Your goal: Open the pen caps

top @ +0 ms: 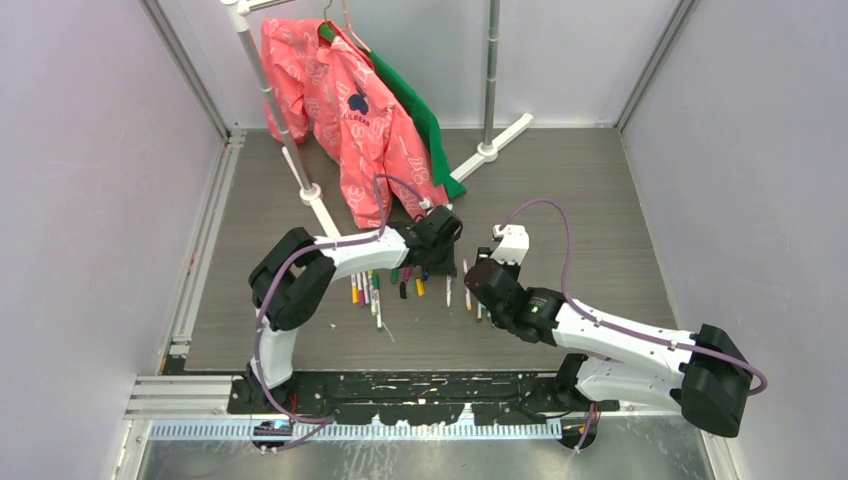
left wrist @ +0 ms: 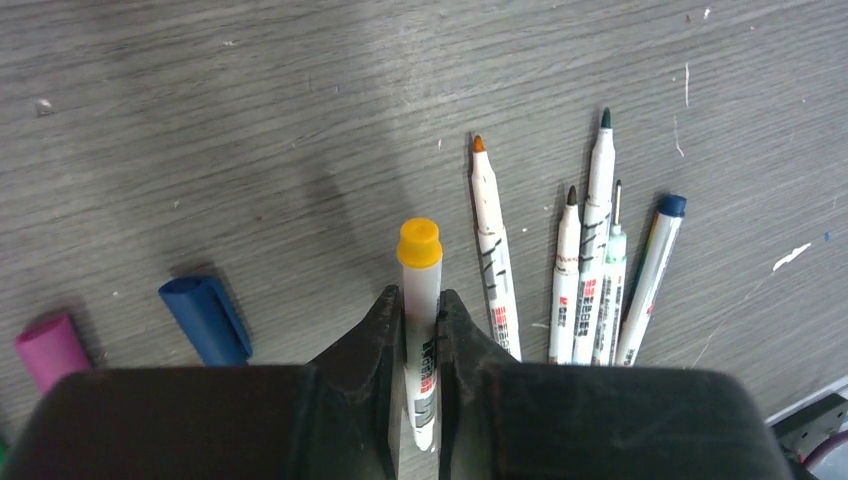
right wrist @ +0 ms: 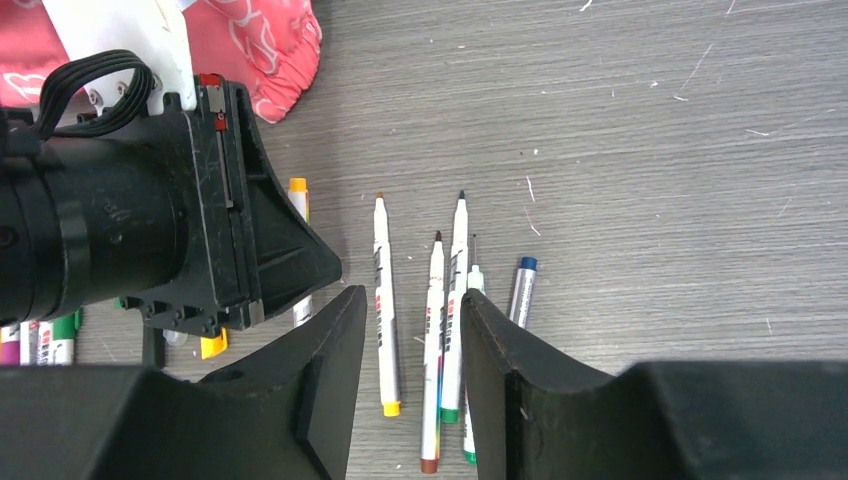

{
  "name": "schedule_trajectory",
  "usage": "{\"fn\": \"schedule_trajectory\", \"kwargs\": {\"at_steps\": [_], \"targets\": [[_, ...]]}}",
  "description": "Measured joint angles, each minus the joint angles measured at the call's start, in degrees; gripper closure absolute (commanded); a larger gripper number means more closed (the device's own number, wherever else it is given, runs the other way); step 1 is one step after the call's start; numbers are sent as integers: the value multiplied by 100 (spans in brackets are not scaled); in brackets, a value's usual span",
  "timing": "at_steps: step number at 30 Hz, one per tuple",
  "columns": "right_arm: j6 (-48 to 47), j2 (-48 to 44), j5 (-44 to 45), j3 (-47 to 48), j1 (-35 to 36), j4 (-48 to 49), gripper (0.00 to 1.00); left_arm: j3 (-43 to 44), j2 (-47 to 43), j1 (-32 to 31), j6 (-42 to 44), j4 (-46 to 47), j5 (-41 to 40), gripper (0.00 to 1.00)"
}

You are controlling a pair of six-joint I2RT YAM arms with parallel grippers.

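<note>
My left gripper [left wrist: 420, 305] is shut on a white pen barrel [left wrist: 421, 345] just above the table. Its cap is off, and its yellow end plug sticks out past the fingertips. A loose blue cap [left wrist: 205, 318] and a magenta cap [left wrist: 50, 350] lie to its left. Several uncapped pens [left wrist: 597, 220] lie side by side to its right. My right gripper [right wrist: 412, 297] hangs open over those uncapped pens [right wrist: 385, 300], holding nothing. Beside it on the left is the left gripper [right wrist: 200, 230] and the held pen's end plug. A loose yellow cap [right wrist: 212, 345] lies under the left gripper.
More pens and caps [top: 368, 290] are strewn left of the grippers. A pink jacket [top: 350, 110] and a green garment [top: 425, 115] hang from a rack [top: 275, 100] at the back, the jacket's hem just behind the left gripper [top: 432, 262].
</note>
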Motion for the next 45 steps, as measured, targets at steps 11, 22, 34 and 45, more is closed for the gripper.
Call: {"fn": "schedule_trajectory", "kwargs": {"at_steps": [11,22,34,45], "targets": [[2,-92,9,-24,0,-70,54,103,190,0,-214,42,59,63],[4,-330,52,-24,0,-173,54,-260,-577,-13,-243,63,-173,62],[-11,-315,55,-26,2,-177,54,-2179,-3215,-55,-251,4,-1464,62],[-44,-140,-39,-26,2,-42,54,-3206,-3615,-55,-376,-568,-2035,64]]}}
